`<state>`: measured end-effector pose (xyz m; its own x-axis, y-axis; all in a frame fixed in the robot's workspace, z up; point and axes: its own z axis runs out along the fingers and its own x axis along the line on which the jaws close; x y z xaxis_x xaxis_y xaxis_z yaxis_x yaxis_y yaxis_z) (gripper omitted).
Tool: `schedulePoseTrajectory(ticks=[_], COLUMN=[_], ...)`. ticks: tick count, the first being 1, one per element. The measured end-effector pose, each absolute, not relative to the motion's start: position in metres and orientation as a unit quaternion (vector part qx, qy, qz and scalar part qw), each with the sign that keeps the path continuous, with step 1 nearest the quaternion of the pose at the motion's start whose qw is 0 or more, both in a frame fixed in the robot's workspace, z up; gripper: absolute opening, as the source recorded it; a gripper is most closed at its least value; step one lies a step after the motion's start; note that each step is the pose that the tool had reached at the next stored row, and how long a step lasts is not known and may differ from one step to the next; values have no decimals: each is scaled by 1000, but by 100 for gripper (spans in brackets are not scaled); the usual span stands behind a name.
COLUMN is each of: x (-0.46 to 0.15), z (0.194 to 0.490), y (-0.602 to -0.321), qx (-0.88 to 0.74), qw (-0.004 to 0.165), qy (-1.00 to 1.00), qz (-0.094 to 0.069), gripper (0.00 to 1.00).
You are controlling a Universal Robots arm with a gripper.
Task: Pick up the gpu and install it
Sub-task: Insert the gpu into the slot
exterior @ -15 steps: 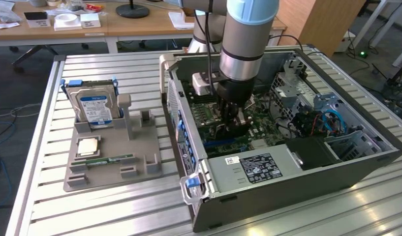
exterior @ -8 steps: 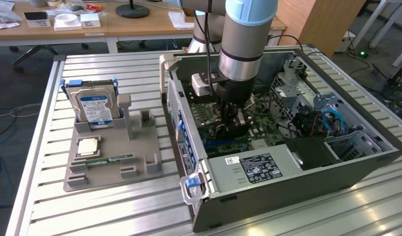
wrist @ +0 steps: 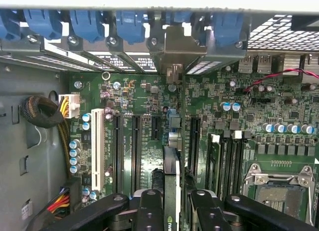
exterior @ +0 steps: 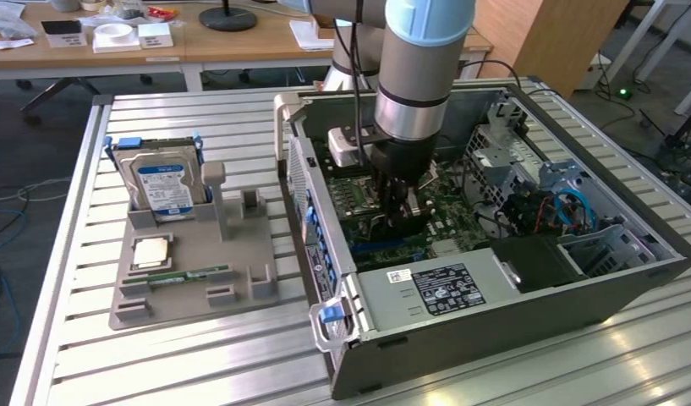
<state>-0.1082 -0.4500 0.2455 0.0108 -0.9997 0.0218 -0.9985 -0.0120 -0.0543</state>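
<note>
The arm reaches down into the open case [exterior: 616, 279], its gripper [exterior: 397, 216] low over the motherboard [exterior: 458, 222]. In the wrist view the gripper [wrist: 172, 201] is closed narrow on the gpu [wrist: 171, 176], which stands on edge between the fingers [wrist: 149, 206], its metal bracket [wrist: 174, 52] at 12 o'clock against the blue slot clips [wrist: 89, 24]. The card sits over a black slot [wrist: 194, 141], with the white slot [wrist: 97, 149] at 9 o'clock and the CPU socket [wrist: 279, 188] at 3 o'clock. At the exterior view's left, a grey tray [exterior: 249, 254] carries a hard drive [exterior: 162, 182], upright, and a memory stick [exterior: 187, 275].
</note>
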Motion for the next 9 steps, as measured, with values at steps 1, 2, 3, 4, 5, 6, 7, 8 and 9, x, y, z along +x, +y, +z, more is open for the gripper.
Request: schedulePoseTrajectory(ticks=[1,2,3,4,5,6,7,8,9], x=[-108,-108,-108,-108,-108,-108,-108,-108,-108], z=[245,245,245,244,244,244,243,243,243], y=[-450,-450,-450,-450,-450,-450,-450,-450,-450], qx=[-711,-711,-711,-711,-711,-711,-711,-711,-711], qw=[12,12,12,12,11,11,11,12,12], qy=[703,703,703,703,703,703,703,703,703], qz=[-27,-27,-27,-27,-27,-27,-27,-27,-27], gripper=[26,26,26,26,26,26,26,26,26])
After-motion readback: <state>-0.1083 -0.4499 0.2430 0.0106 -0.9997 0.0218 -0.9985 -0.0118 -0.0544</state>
